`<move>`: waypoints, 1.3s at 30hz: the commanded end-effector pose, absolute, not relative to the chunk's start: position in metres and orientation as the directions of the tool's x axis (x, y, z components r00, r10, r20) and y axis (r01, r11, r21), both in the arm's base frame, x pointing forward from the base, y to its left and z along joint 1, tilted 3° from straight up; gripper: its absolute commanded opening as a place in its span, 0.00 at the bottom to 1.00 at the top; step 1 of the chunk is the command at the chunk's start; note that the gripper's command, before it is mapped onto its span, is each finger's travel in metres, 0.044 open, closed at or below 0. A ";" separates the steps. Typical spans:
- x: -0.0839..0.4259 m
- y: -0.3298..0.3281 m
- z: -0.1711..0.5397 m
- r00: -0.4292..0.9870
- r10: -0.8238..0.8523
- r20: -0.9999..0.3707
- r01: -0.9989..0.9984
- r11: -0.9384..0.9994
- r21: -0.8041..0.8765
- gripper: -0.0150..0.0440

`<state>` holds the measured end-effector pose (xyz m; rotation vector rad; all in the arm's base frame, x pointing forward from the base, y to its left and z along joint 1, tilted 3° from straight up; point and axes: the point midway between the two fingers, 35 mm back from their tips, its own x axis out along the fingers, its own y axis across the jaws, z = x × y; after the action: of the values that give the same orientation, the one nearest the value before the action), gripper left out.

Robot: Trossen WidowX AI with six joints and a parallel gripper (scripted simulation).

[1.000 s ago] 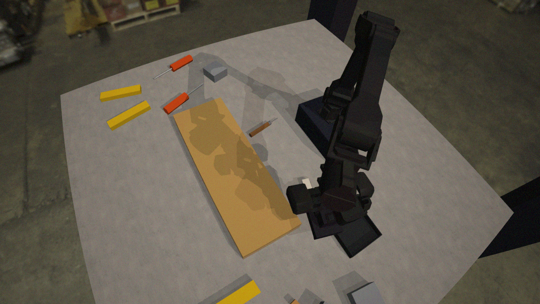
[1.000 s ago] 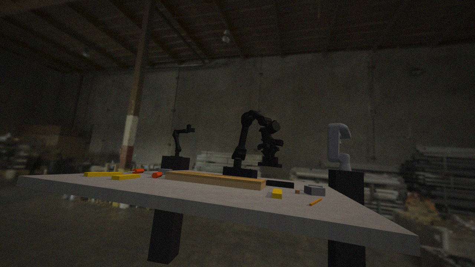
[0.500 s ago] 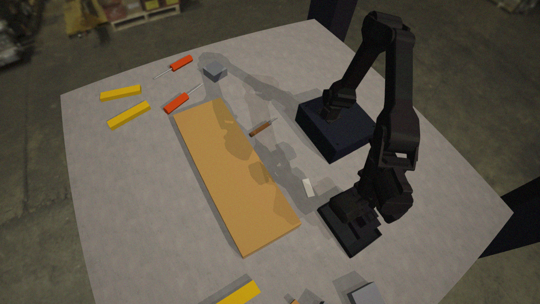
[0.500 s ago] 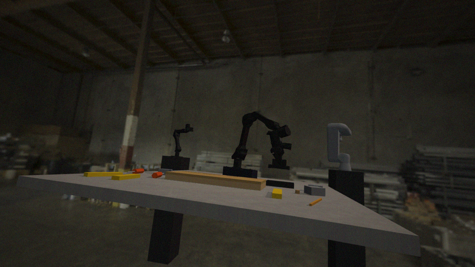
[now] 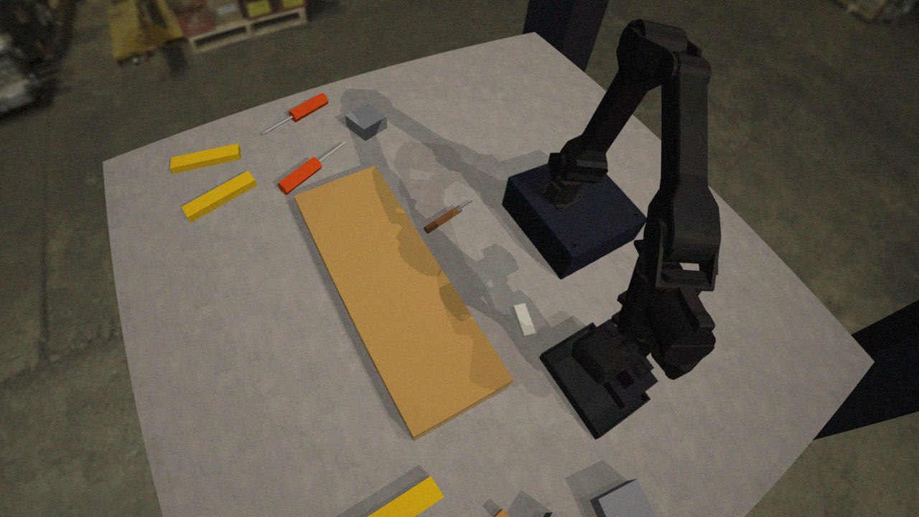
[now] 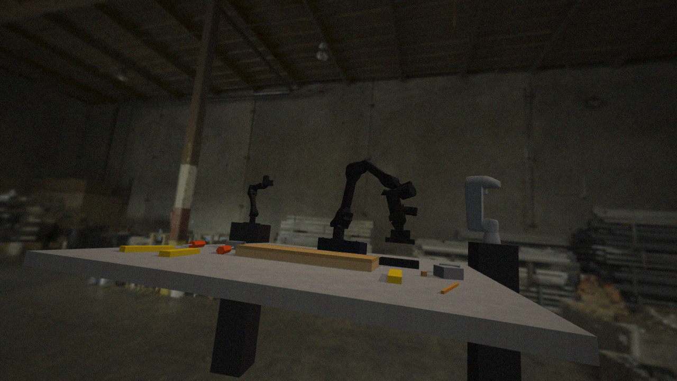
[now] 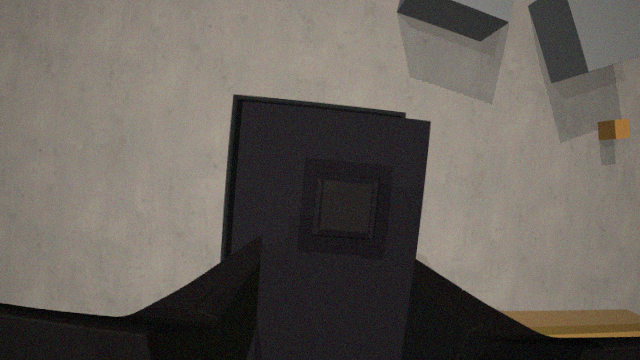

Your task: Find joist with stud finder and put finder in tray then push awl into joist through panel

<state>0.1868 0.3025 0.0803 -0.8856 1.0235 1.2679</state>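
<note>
My gripper [image 6: 400,230] [image 7: 326,252] is shut on the dark stud finder [image 5: 632,383] [image 6: 400,238] [image 7: 345,140], which it holds level. The stud finder hangs a little above the black tray [image 5: 570,387] [image 6: 399,263] [image 7: 231,175] and covers most of it in the wrist view. The tan floor panel [image 5: 372,276] [image 6: 302,256] [image 7: 575,318] lies beside the tray; no hole shows in its visible top. The awl [image 5: 443,220], with a brown handle and thin metal tip, lies on the table between the panel and the arm's base. The joist is hidden.
A white block [image 5: 524,319] lies between panel and tray. Grey blocks [image 5: 366,122] [image 5: 623,500] [image 6: 448,272] stand at opposite ends of the table. Orange-red screwdrivers [image 5: 308,107] [image 5: 300,175] and yellow bars [image 5: 205,159] [image 5: 220,197] [image 6: 394,276] lie around the panel.
</note>
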 end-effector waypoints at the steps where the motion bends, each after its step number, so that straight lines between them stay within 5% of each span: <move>1: 0.186 0.304 0.069 0.006 0.318 -0.948 -0.993 0.112 0.032 0.25; 39: 0.182 0.305 -0.003 0.005 0.318 -0.948 -0.993 0.112 0.032 0.25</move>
<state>0.1831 0.3055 0.0037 -0.8842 1.0256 1.2715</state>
